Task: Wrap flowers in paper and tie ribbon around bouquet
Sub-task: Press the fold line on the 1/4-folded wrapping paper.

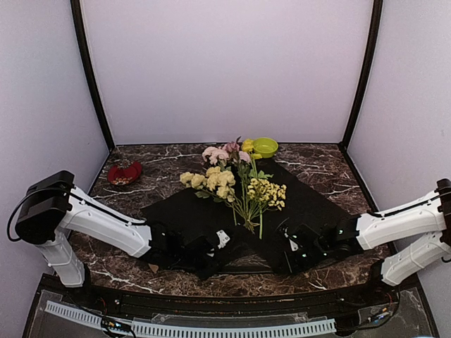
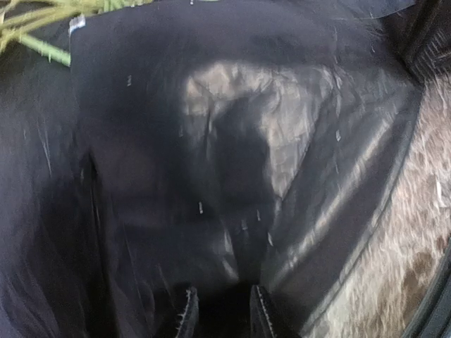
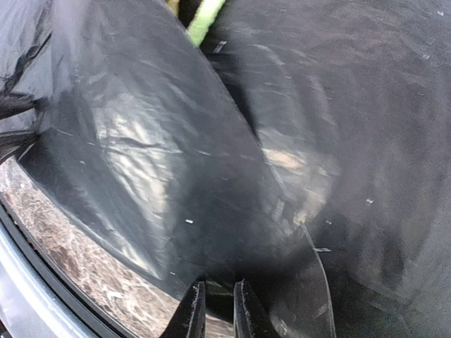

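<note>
**Holding state.** The left jaws were nearly together, with a fold of the black crinkly wrapping paper (image 2: 232,162) running down between the fingertips (image 2: 187,313). They appeared clamped on it. The right jaws stood narrowly parted at a raised flap of that sheet (image 3: 162,162), not yet closed on it. Each pair of jaws was at a near corner region of the sheet, which was lifted off the dark marbled table (image 1: 317,158) there.

**Position of the work.** The bunch of pale pink and yellow flowers on green stems (image 1: 232,184) lay on the paper, between the 2 jaws and beyond them. Its long axis ran straight away from the jaws. The cut stem ends (image 1: 252,225) were nearest and the blooms farthest. Neither arm was clearly nearer: the stems sat inward of the left jaws and inward of the right jaws by about the same margin.

**Assessment.** The coming fold probably depends on drawing each flap inward across that stem line.

**Materials.** The paper was thin, glossy and creased, and likely to slip or tear. The stems were slender and loose. No ribbon was visible.
</note>
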You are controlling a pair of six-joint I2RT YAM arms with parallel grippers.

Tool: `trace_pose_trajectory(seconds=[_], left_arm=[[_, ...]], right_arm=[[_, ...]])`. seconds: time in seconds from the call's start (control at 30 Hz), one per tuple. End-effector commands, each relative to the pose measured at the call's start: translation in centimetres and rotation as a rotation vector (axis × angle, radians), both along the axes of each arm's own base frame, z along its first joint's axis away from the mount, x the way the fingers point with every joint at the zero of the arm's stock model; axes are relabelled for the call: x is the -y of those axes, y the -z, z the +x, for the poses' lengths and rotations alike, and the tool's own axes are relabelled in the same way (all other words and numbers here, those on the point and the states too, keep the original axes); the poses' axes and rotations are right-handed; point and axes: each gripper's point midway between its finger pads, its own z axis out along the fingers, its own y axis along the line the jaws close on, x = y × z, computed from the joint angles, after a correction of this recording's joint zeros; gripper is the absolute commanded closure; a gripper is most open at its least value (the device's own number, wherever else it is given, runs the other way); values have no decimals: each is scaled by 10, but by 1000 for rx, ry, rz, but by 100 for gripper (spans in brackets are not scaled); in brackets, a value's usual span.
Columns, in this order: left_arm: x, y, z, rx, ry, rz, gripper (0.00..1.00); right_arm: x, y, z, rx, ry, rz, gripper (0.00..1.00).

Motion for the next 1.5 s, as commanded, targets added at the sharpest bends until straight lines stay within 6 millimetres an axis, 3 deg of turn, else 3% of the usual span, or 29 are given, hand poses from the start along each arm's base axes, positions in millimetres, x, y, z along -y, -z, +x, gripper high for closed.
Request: trace_pose_trajectory(seconds=[0.0, 0.1, 0.2, 0.3, 0.4, 0.47, 0.53, 0.67, 0.8, 0.97, 1.33, 1.47], left_arm=[[-34, 14, -21, -92, -60, 9, 74], [-41, 17, -26, -113, -82, -20, 74], [-40, 18, -26, -120, -88, -30, 75], [-38, 21, -28, -127, -80, -34, 75], [-38, 25, -29, -136, -79, -26, 75], [-40, 27, -30, -142, -82, -25, 75], [-42, 27, -31, -144, -87, -25, 75], [-42, 26, -31, -142, -89, -27, 75], [-42, 27, -31, -142, -82, -26, 75], [-47, 33, -33, -149, -81, -3, 75], [-56, 34, -35, -142, -78, 10, 75], [-55, 32, -35, -140, -78, 0, 75]], right_arm=[[28, 11, -10, -26, 14, -111, 84], [22, -6, -4, 0, -2, -106, 83], [6, -41, 6, 55, -26, -62, 83], [-19, -78, 14, 121, -67, 22, 83], [-53, -102, 11, 167, -140, 130, 83], [-78, -104, 4, 157, -192, 191, 83], [-97, -94, -2, 111, -236, 225, 83], [-110, -51, -7, 27, -275, 158, 83], [-93, -20, -7, -14, -234, 72, 84], [-45, 9, -9, -65, -120, -10, 85], [51, 5, -11, -61, 131, -26, 84], [72, -9, -8, -38, 206, -8, 83]])
